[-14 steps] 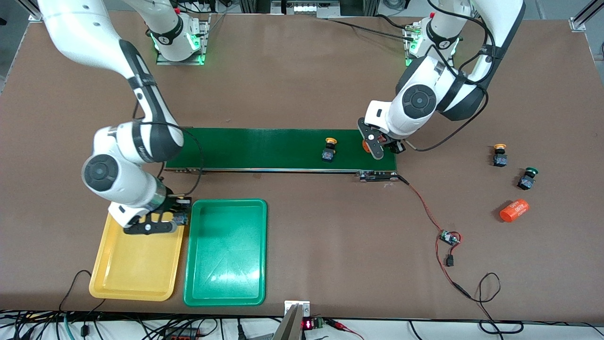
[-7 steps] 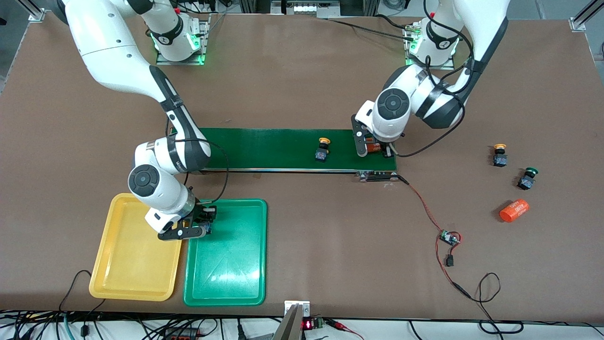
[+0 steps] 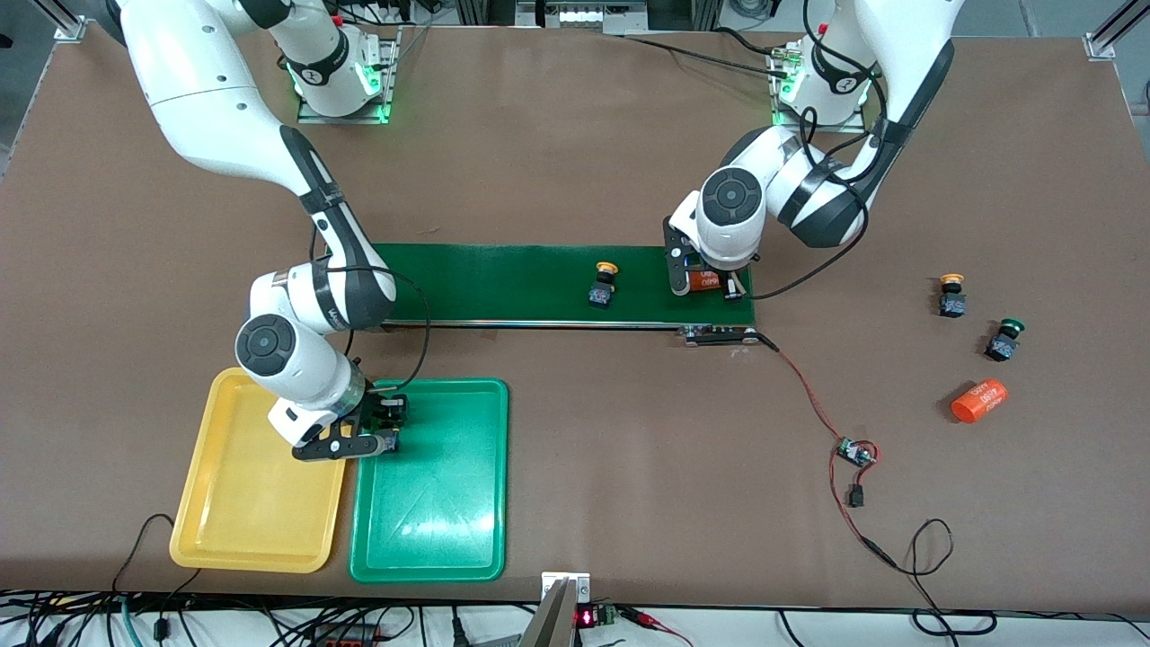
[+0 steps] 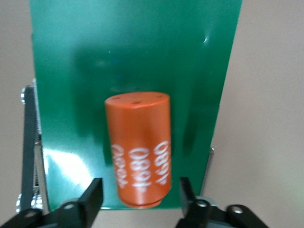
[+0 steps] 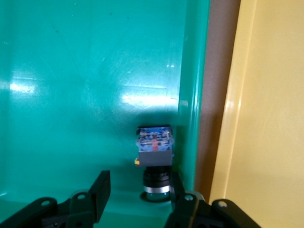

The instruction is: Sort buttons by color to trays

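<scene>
The brown tabletop point(image 3: 575, 467) fills the front view. Across its middle lies the long dark green conveyor belt point(image 3: 503, 283). In the lower left of the frame sit the two trays side by side, the yellow tray point(image 3: 243, 512) at the outer edge and the green tray point(image 3: 440, 521) just beside it, a thin strip of tabletop between their rims.

The right arm reaches down from the upper left of the frame, and the right claw point(image 3: 382, 429) is low over the green tray, at the corner by the yellow tray. In the right wrist view its fingers point(image 5: 99, 192) stand apart, gripping nothing; between them a dark green button point(image 5: 155, 156) lies in the green tray, close against the rim that faces the yellow tray.

The left arm comes from the upper right, and the left claw point(image 3: 710, 286) hangs over the conveyor belt's end, center right of the frame. In the left wrist view its fingers point(image 4: 95, 194) are spread wide on either side of an orange cylinder with white print point(image 4: 138, 149), which lies on the belt, with a gap on each side.

A second orange cylinder point(image 3: 979, 401) lies on the bare tabletop at the right of the frame. Above it in the view are another green button point(image 3: 1004, 340) and a yellow-orange button point(image 3: 950, 296), near each other. One more yellow-orange button point(image 3: 602, 285) rests on the belt, center of the frame. A small circuit board on a red wire point(image 3: 853, 452) lies lower right of center
</scene>
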